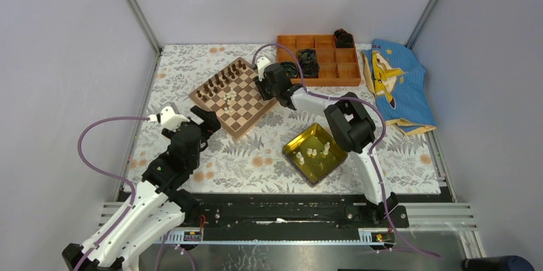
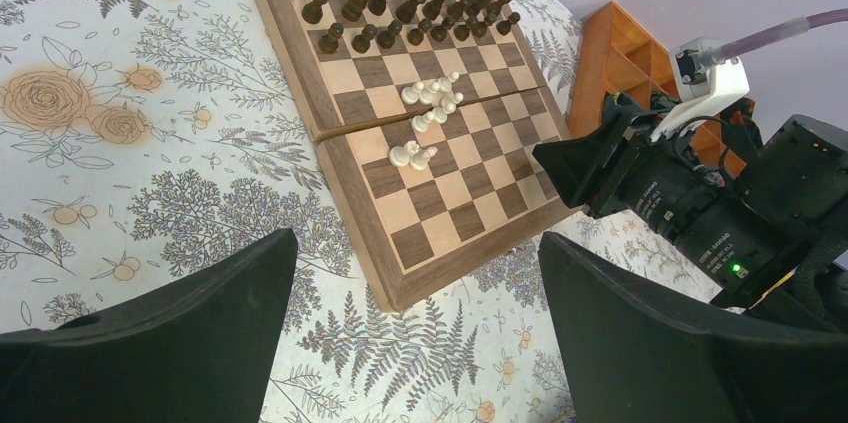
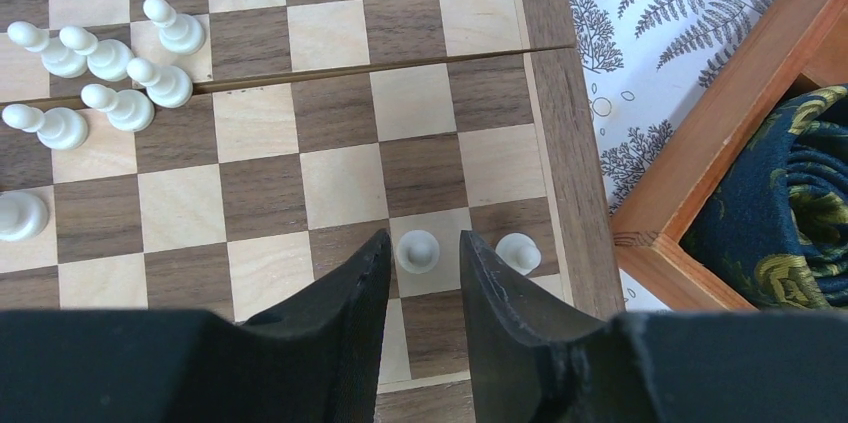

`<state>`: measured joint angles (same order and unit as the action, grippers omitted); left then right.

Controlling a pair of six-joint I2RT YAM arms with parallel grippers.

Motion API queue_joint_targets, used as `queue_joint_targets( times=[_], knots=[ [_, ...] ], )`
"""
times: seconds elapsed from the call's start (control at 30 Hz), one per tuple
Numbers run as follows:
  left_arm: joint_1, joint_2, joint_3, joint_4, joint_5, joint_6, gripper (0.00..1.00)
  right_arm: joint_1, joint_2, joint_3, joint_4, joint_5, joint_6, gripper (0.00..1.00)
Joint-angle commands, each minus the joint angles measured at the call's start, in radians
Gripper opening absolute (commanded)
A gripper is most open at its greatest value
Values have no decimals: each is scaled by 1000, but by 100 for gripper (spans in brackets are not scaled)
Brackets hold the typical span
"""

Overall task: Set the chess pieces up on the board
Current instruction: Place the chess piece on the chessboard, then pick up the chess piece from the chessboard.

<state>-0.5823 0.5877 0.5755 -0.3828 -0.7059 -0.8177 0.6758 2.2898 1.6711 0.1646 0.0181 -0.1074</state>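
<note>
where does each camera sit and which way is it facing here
top external: fixed above and behind, looking down on the table; left arm and right arm show
left wrist: on the left arm, facing across the board to the right arm; left gripper open at bottom
right wrist: above the board's edge, looking down; right gripper straddles one white piece
shared: all three show the white cluster mid-board

R gripper (image 1: 260,87) at board (image 1: 246,115) edge, L gripper (image 1: 209,119) beside.

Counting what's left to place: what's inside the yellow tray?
A few cream chess pieces sit loose in the yellow tray, toward its middle. The right arm at most touches the tray's right rim, so the inside is in view.
</note>
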Motion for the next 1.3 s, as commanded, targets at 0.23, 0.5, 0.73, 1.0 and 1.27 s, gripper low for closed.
queue_joint_targets(
  times=[0.23, 0.5, 0.73, 1.0, 1.27],
  knots=[
    [-5, -14, -5, 3, -10, -15, 99, -2, -121, 8, 8, 2, -5, 40],
    [-5, -12, -5, 3, -11, -18, 99, 26, -93, 77, -28, -39, -24, 40],
    [-4, -17, -6, 1, -10, -18, 99, 68, -24, 186, -84, -94, -35, 40],
    [-5, -20, -5, -1, -5, -18, 99, 93, 54, 285, -131, -154, -27, 40],
    [-4, -23, -5, -1, -4, -15, 99, 112, 105, 351, -158, -192, -22, 40]
  ],
)
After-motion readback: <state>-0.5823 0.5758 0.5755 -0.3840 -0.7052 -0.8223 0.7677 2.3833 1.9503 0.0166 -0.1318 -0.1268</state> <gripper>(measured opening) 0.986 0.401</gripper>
